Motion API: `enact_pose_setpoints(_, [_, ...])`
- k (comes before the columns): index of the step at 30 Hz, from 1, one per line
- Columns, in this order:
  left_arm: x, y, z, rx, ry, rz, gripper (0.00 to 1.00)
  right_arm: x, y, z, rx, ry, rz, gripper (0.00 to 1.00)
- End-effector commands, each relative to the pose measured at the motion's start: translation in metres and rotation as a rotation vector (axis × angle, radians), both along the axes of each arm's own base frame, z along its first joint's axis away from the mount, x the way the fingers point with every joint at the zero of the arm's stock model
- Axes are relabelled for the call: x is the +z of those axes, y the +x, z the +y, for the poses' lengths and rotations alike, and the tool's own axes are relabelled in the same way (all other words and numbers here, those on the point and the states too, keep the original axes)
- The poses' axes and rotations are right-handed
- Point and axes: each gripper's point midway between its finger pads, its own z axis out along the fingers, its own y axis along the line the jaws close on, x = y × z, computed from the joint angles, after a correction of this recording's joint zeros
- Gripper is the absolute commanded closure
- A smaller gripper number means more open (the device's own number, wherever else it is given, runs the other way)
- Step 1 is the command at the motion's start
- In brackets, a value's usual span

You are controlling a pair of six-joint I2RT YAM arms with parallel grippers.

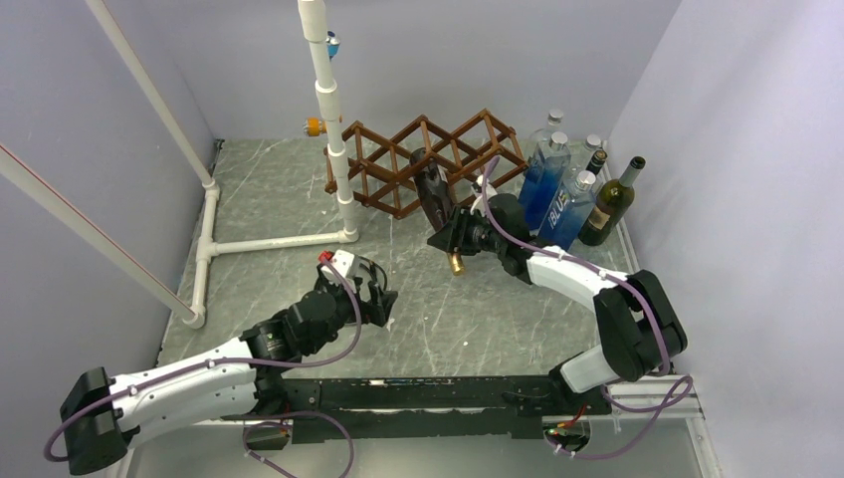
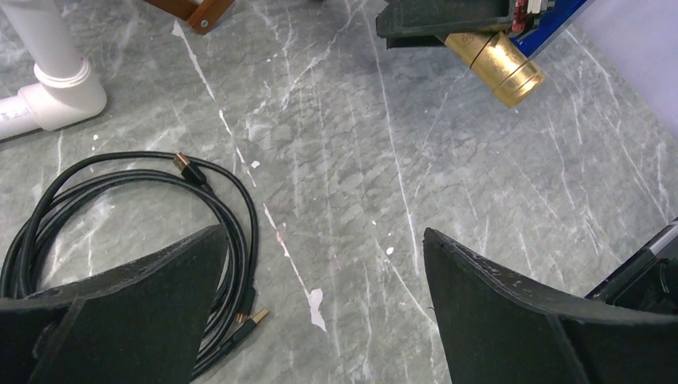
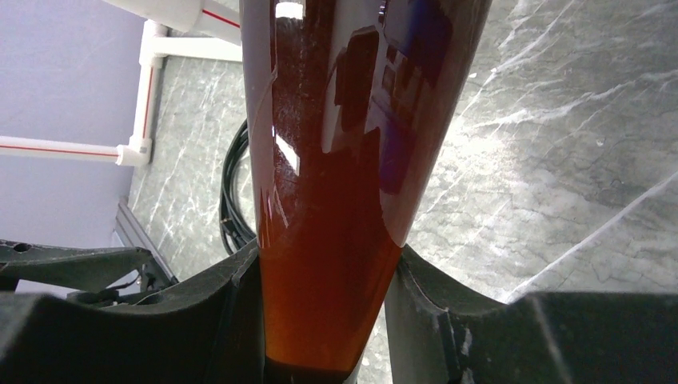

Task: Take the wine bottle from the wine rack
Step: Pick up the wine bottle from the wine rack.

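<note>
Now your right tool squeezes tight around the thin end of the wine bottle. Its fat end looks to sit at the front of the wine rack. Your left tool hangs spread wide, holding nothing. Next, pull the wine bottle clear, slowly.

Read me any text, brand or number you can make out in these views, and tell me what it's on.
"BLUE": white letters running up the front blue bottle, right of the wine rack.
Wine bottle held in the right gripper: no label or text visible in any view.
Dark green bottle at far right: any label is too small to read.
Left wrist view: no text.
</note>
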Motion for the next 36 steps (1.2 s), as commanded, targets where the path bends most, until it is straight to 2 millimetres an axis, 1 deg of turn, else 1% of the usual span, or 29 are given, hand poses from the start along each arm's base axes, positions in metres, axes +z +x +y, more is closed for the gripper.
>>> enact_pose_setpoints(1, [0.043, 0.014, -0.013, 0.024, -0.1, -0.074, 0.04, 0.085, 0.009, 0.01, 0.044, 0.15, -0.242, 1.0])
enact_pose_setpoints(4, [0.047, 0.023, -0.018, 0.051, -0.101, -0.084, 0.08, 0.087, 0.006, 0.01, 0.05, 0.154, -0.233, 1.0])
enact_pose_setpoints(10, [0.042, 0.053, -0.021, 0.115, -0.105, -0.076, 0.16, 0.087, 0.004, 0.01, 0.056, 0.155, -0.233, 1.0])
enact_pose_setpoints(15, [0.039, 0.083, -0.034, 0.134, -0.104, -0.061, 0.24, 0.085, 0.001, 0.009, 0.063, 0.152, -0.231, 1.0])
enact_pose_setpoints(17, [0.043, 0.095, -0.041, 0.14, -0.11, -0.061, 0.27, 0.084, 0.0, 0.009, 0.067, 0.15, -0.232, 1.0])
enact_pose_setpoints(18, [0.039, 0.1, -0.043, 0.142, -0.102, -0.055, 0.28, 0.084, 0.0, 0.009, 0.069, 0.151, -0.233, 1.0])
enact_pose_setpoints(19, [0.04, 0.106, -0.046, 0.147, -0.105, -0.054, 0.31, 0.084, -0.001, 0.009, 0.071, 0.149, -0.233, 1.0])
enact_pose_setpoints(21, [0.037, 0.115, -0.049, 0.157, -0.113, -0.045, 0.4, 0.082, -0.002, 0.009, 0.075, 0.147, -0.232, 1.0])
enact_pose_setpoints(24, [0.033, 0.128, -0.053, 0.17, -0.137, -0.035, 0.5, 0.081, -0.003, 0.008, 0.081, 0.142, -0.233, 1.0])
enact_pose_setpoints(26, [0.03, 0.135, -0.057, 0.171, -0.156, -0.027, 0.61, 0.082, -0.004, 0.009, 0.087, 0.145, -0.237, 1.0])
enact_pose_setpoints(27, [0.03, 0.14, -0.059, 0.173, -0.167, -0.024, 0.65, 0.082, -0.004, 0.009, 0.088, 0.144, -0.237, 1.0])
enact_pose_setpoints(29, [0.025, 0.147, -0.065, 0.164, -0.18, -0.009, 0.7, 0.082, -0.004, 0.009, 0.091, 0.147, -0.237, 1.0])
enact_pose_setpoints(36, [0.016, 0.17, -0.085, 0.123, -0.217, 0.038, 0.72, 0.081, -0.007, 0.01, 0.098, 0.147, -0.227, 1.0])
